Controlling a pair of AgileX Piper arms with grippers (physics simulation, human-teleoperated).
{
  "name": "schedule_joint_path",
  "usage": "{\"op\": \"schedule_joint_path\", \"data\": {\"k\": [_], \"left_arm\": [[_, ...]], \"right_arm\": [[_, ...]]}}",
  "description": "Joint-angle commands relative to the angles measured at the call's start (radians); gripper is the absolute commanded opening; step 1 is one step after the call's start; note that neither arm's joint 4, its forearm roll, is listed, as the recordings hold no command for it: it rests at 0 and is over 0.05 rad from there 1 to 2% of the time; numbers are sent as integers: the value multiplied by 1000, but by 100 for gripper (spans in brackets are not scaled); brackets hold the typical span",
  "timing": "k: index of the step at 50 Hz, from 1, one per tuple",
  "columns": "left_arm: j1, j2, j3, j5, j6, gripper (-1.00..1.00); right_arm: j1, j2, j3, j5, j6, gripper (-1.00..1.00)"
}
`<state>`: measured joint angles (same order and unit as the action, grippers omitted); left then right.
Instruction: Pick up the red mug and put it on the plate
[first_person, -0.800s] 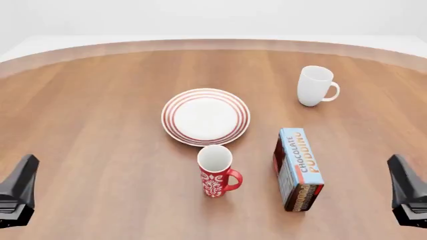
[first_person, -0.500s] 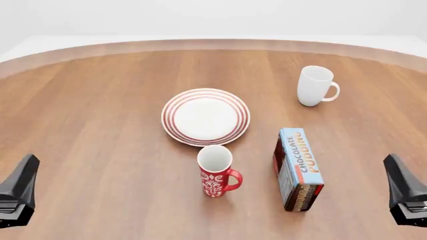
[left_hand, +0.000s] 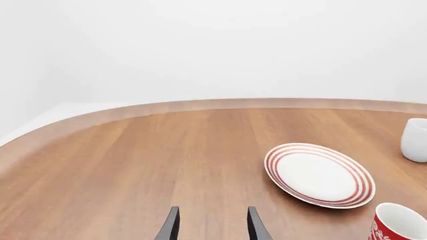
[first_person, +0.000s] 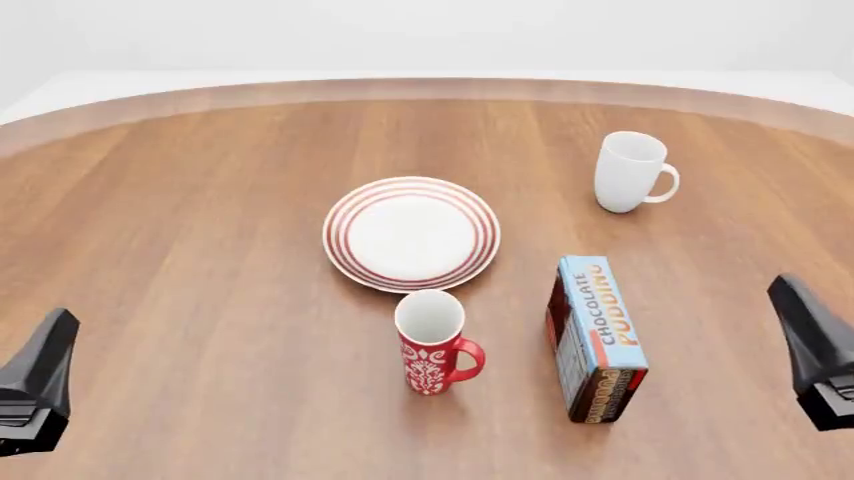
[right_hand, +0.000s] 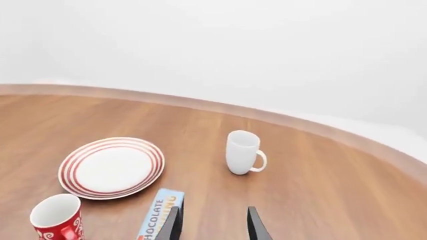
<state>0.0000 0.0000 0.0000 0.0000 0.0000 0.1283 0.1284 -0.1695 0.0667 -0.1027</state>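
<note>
The left gripper (first_person: 38, 385) sits at the near left edge of the wooden table (first_person: 200, 220), holding nothing, and in its wrist view its fingers (left_hand: 172, 226) stand spread with bare wood between them; ahead of those fingers and off to their right lies the plate (first_person: 411, 234), round and white with red rings, flat on the table and with nothing on it; just on the near side of the plate, beside its rim but not clearly touching it, stands the red mug (first_person: 433, 341), upright, mouth up, its long axis vertical, its loop handle turned toward the right arm; to the right of the mug, apart from it, a chocolate pudding box (first_person: 598, 335) lies with its length running away from the arms, and beyond that, well apart, stands a plain white mug (first_person: 630, 171); the right gripper (first_person: 817, 360) hangs at the near right edge, its fingers (right_hand: 172, 225) likewise parted and pinching nothing; the mug lies forward and inward of both pairs of fingers, roughly midway between them, so neither arm is plainly nearer; the box stands between the right fingers and the mug, so the left arm probably has the clearer line, though the handle faces right.
</note>
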Motion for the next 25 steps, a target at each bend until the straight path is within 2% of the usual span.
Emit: {"op": "schedule_joint_path", "data": {"k": [1,3,20,22,25], "left_arm": [[0,0,0,0,0,100],[0,0,0,0,0,100],[0,0,0,0,0,100],[0,0,0,0,0,100],[0,0,0,0,0,100]], "right_arm": [[83,97,-127,56,-13,100],[100,119,-161,72,-4,100],[246,295,-323,169,-104,100],[261,317,-350,191,-57,100],[289,347,-381,215,-73,100]]}}
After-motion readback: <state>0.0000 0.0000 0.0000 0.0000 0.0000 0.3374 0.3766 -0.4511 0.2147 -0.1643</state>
